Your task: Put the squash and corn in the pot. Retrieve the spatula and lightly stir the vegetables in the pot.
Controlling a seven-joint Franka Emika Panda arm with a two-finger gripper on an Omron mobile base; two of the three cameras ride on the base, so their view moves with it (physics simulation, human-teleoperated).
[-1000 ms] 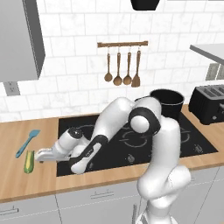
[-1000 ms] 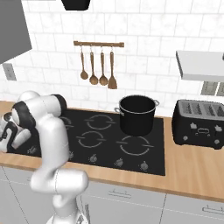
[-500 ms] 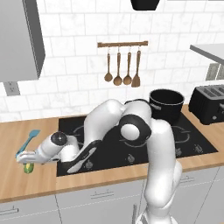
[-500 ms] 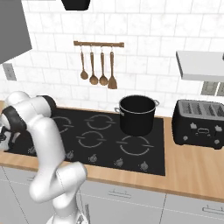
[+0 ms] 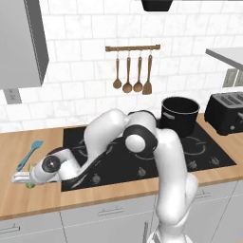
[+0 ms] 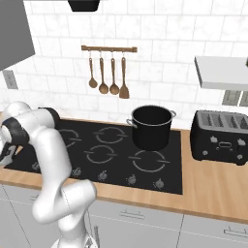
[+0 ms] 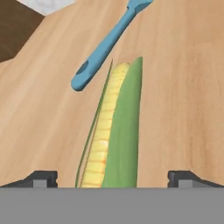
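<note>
Spread wide and low over the wooden counter, left of the black cooktop: gripper, fingers flanking the corn lying lengthwise between them, untouched. Just beyond, nearly brushing the husk, the spatula. Far off at the cooktop's back right, the pot, beside the black toaster.

The corn lies on the tabletop between the claw's fingertips, the spatula just beyond it.
</note>
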